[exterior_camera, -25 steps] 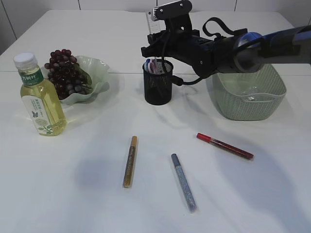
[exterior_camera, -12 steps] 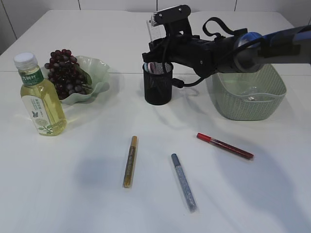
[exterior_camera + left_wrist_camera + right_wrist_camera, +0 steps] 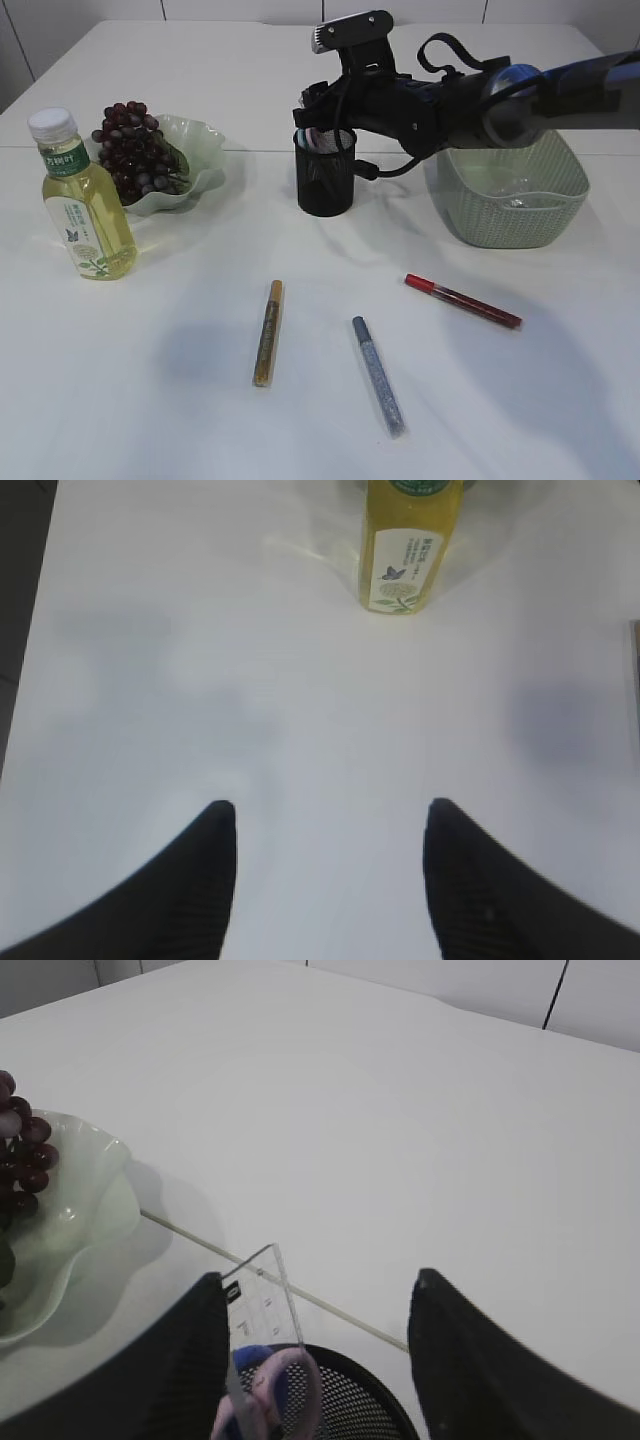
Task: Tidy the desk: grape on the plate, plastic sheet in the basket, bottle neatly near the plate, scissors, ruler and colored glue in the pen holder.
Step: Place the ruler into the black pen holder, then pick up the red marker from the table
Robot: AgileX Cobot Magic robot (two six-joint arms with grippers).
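Note:
My right gripper [image 3: 323, 112] hovers open just above the black mesh pen holder [image 3: 325, 185]. In the right wrist view the gripper [image 3: 320, 1280] is open; the clear ruler [image 3: 262, 1300] stands in the pen holder [image 3: 350, 1400] beside the scissors' pink-blue handles [image 3: 265, 1390], leaning by the left finger. Grapes [image 3: 135, 150] lie on the green plate [image 3: 205, 140]. The bottle [image 3: 85, 200] stands left of the plate. Gold [image 3: 267, 332], silver [image 3: 378, 374] and red [image 3: 462, 301] glue pens lie on the table. My left gripper [image 3: 328, 810] is open and empty, well short of the bottle [image 3: 405, 550].
The green basket [image 3: 510, 200] stands right of the pen holder, with something clear and shiny inside. The right arm reaches over the basket's back rim. The left arm does not show in the exterior view.
The ruler has sunk down into the pen holder but still sticks up between the right gripper's fingers. The right gripper has moved slightly down and opened wider. The left side is unchanged.

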